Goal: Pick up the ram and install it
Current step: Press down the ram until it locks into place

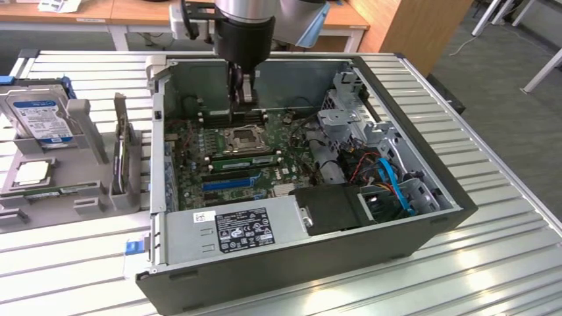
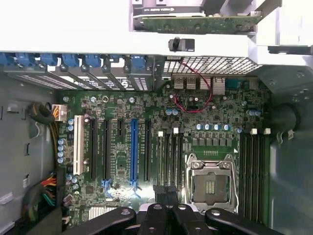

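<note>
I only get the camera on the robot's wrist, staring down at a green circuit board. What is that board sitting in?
Observer: An open computer case, lying on its side on a slatted metal table.
Operator: Is anything beside the case?
Observer: Yes. At the exterior view's left, a grey holder carries a hard drive with a blue-and-white label.
Operator: What else is inside the case?
Observer: A grey power supply with a black label, and blue cables next to it.
</note>
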Controlling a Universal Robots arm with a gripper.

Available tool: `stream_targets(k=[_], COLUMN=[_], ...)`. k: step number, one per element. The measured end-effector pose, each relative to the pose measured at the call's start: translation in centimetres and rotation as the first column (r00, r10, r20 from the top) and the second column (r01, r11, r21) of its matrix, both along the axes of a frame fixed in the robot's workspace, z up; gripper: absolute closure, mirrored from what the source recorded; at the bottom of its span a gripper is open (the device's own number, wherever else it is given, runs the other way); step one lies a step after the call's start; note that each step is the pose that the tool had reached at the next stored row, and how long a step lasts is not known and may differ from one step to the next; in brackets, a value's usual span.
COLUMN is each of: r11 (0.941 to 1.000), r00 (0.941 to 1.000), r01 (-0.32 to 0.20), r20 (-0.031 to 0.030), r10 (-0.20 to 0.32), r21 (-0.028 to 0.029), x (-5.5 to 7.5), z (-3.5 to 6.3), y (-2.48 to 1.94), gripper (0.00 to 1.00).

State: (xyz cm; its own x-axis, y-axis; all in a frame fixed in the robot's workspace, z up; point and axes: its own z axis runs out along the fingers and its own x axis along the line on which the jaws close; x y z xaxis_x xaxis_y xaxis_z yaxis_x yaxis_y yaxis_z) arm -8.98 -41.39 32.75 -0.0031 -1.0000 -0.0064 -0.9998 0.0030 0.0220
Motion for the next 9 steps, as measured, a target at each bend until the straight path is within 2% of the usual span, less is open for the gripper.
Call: stream_targets(k=[9], r11=[1.0000], r00=[1.0000], r01=[0.000], r20=[0.0000], r10=[0.000], r21=[0.0000], x=[0.0], z=[1.44], y=[0.00], gripper=[0.90])
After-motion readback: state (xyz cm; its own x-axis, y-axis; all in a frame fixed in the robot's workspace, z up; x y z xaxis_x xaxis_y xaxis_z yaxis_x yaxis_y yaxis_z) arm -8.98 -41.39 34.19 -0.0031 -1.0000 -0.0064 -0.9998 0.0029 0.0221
